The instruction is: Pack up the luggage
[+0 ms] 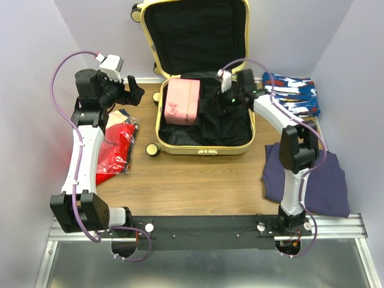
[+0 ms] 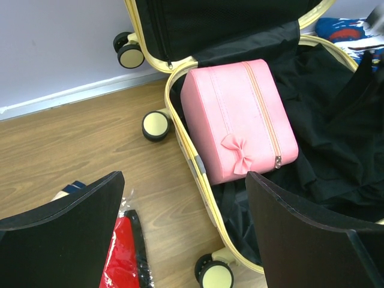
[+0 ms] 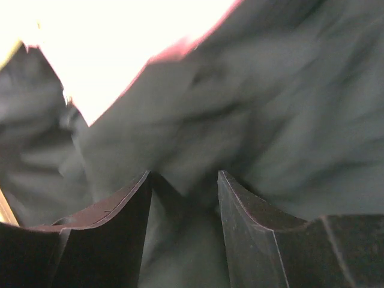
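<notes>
The pale-yellow luggage (image 1: pixel 204 149) lies open at the back of the table, its lid (image 1: pixel 195 36) propped upright. A pink pouch (image 1: pixel 182 102) with a bow lies in its left side, and a black garment (image 1: pixel 222 123) fills the rest. My right gripper (image 1: pixel 231 96) is down inside the luggage; in the right wrist view it (image 3: pixel 184 174) has its jaws part open and empty above the black garment (image 3: pixel 270 90). My left gripper (image 1: pixel 135 93) hangs open and empty left of the luggage; its view (image 2: pixel 184 177) shows the pouch (image 2: pixel 240 120) and the luggage rim (image 2: pixel 192 153).
A red garment in a clear bag (image 1: pixel 117 150) lies on the left, also in the left wrist view (image 2: pixel 123 252). A blue patterned garment (image 1: pixel 294 93) lies at the back right, and a purple garment (image 1: pixel 312 180) at the front right. Grey walls close in on both sides.
</notes>
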